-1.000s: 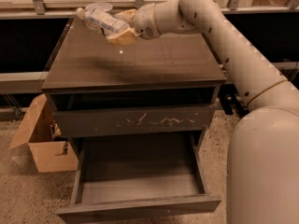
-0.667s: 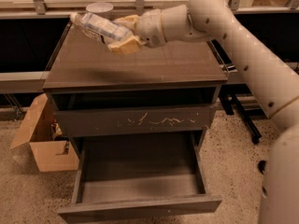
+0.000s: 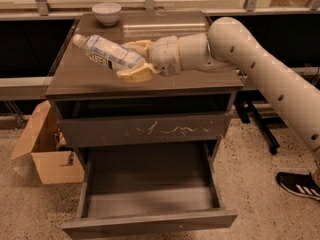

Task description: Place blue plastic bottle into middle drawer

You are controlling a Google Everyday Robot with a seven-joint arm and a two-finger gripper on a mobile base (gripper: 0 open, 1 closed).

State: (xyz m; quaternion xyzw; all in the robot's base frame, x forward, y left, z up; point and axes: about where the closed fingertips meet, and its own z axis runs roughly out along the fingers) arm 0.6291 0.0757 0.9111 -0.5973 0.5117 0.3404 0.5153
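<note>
blue plastic bottle [image 3: 107, 53] clamped in the hand [image 3: 131, 60], held tilted over the worktop [image 3: 90, 81], cap pointed back-left, middle drawer [image 3: 150, 199] pulled open down below, scratched drawer [image 3: 100, 131] shut above it, white bowl [image 3: 106, 13] parked at the worktop's back edge

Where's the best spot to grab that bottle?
Across its round body near the base, coming from the base end, as the gripper does now above the cabinet top. The blue plastic bottle lies nearly sideways, cap pointing away, so its straight sides sit between the jaws.
</note>
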